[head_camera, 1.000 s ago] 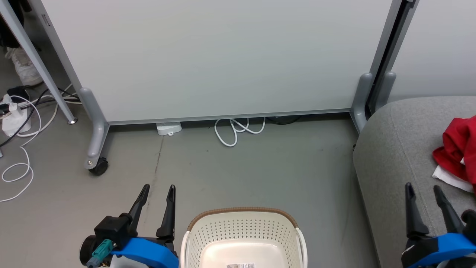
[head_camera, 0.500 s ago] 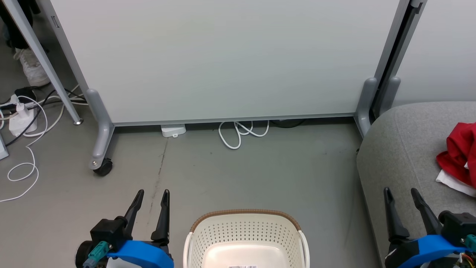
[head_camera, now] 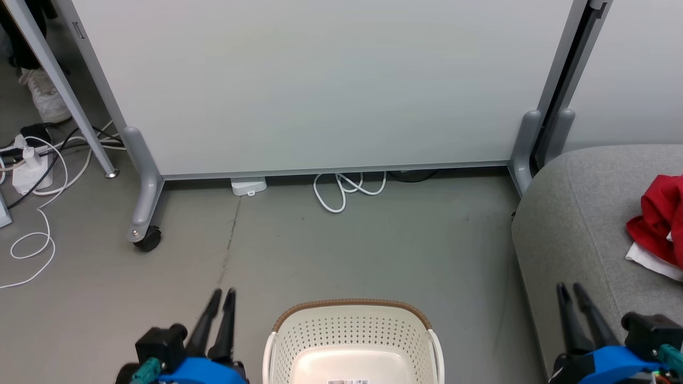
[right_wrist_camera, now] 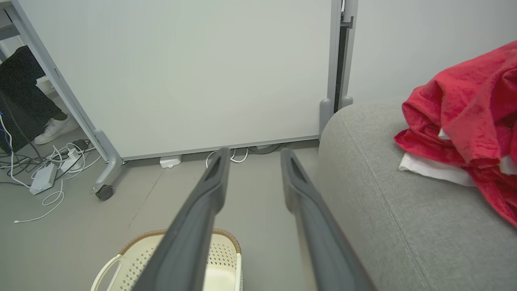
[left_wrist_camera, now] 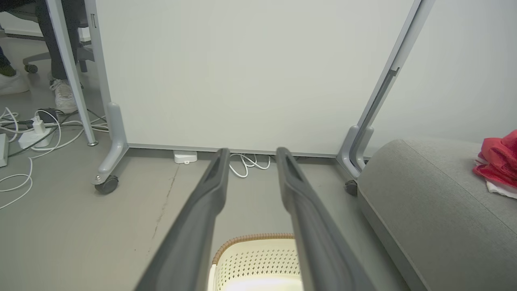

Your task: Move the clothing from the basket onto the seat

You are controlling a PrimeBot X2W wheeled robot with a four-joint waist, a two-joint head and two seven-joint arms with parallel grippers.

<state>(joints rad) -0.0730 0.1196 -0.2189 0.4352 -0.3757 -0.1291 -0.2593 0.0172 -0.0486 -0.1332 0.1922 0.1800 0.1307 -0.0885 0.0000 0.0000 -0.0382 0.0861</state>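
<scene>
The cream perforated basket (head_camera: 349,304) with its brown rim stands on the floor at the bottom middle; the part of its inside that I see holds no fabric. The red clothing (head_camera: 659,218), with white fabric showing under it, lies heaped on the grey seat (head_camera: 571,213) at the right edge. My left gripper (head_camera: 223,292) hovers left of the basket, fingers a narrow gap apart and holding nothing. My right gripper (head_camera: 569,288) hangs over the seat's front left corner, also narrowly parted and holding nothing. The right wrist view shows the clothing (right_wrist_camera: 464,105) close on the seat (right_wrist_camera: 383,194).
A pale partition panel (head_camera: 320,80) on grey caster feet (head_camera: 141,234) spans the back. White cable loops (head_camera: 341,192) lie under it. More cables and a power strip (head_camera: 26,170) sit at the far left, beside a person's white shoe (head_camera: 45,101).
Both grippers' fingers have drawn much closer together and both arms have sunk lower in the view. The camera shifted slightly early on. The clothing and basket have stayed put.
</scene>
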